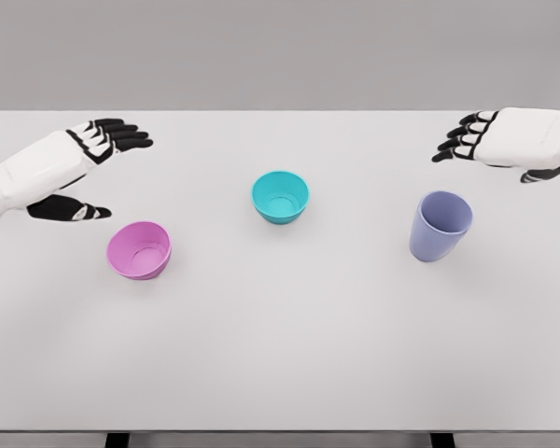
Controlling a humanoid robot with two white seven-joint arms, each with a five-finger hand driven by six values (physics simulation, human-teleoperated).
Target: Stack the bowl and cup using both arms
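A pink bowl [140, 250] sits on the white table [280, 355] at the left, upright. A teal bowl [281, 196] stands upright near the middle. A lavender cup [440, 226] stands at the right, mouth up. My left hand [93, 173] hovers up and left of the pink bowl, fingers spread and thumb apart, holding nothing. My right hand [485, 145] hovers above and right of the cup, fingers relaxed, holding nothing.
The table's front edge runs along the bottom of the view, with dark legs [118, 440] showing below it. A grey wall lies behind the far edge.
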